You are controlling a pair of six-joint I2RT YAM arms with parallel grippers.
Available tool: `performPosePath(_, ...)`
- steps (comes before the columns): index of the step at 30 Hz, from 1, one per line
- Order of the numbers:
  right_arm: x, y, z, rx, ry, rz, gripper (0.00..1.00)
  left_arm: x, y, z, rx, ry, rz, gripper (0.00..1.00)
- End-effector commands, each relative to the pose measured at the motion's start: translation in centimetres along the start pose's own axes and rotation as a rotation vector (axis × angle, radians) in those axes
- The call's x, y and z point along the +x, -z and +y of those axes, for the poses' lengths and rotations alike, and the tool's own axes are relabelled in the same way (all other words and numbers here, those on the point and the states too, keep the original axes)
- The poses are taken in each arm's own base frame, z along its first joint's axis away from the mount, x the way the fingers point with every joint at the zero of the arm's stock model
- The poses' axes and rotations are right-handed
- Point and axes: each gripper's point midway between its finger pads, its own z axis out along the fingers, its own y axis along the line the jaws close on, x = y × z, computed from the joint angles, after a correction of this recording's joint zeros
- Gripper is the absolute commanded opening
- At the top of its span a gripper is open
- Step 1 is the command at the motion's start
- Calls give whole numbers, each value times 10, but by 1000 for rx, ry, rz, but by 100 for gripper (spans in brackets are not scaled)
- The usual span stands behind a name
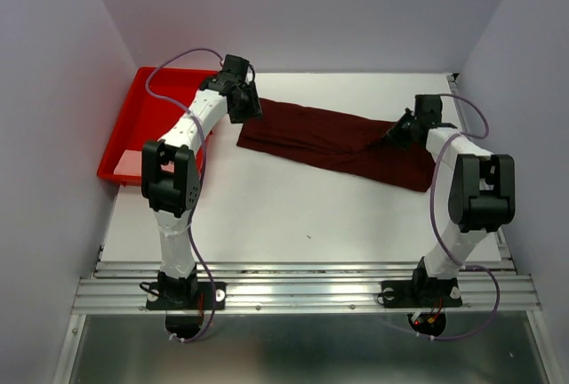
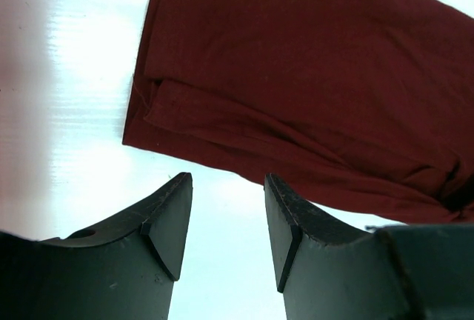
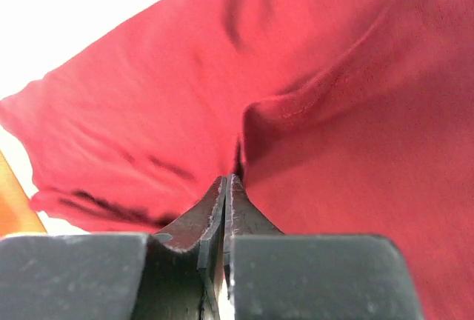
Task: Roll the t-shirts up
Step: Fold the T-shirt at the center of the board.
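The right gripper (image 3: 226, 187) is clamped on the dark maroon soft cloth t-shirt (image 1: 333, 142) lying banded across the white table (image 1: 267, 215) — the left gripper (image 2: 227, 194), jaws apart beside its other end, should pinch level

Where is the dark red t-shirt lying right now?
In the top view, the t-shirt stretches across the far half of the table, right of the red tray, from the open left gripper to the right gripper, shut on its right end.
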Motion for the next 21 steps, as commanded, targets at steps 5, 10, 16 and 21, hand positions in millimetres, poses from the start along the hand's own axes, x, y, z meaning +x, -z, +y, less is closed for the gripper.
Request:
performPosePath(5, -52, -45, 44, -121, 21, -91, 30, 7, 3, -4, 15, -33, 3, 54)
performPosePath(10, -70, -21, 54, -106, 69, -159, 35, 15, -3, -3, 11, -55, 25, 54)
performPosePath(16, -46, 6, 31, -28, 91, -119, 33, 25, -16, 4, -11, -54, 48, 54)
performPosePath(21, -19, 30, -12, 90, 96, -134, 33, 30, -29, 23, -95, -29, 48, 54)
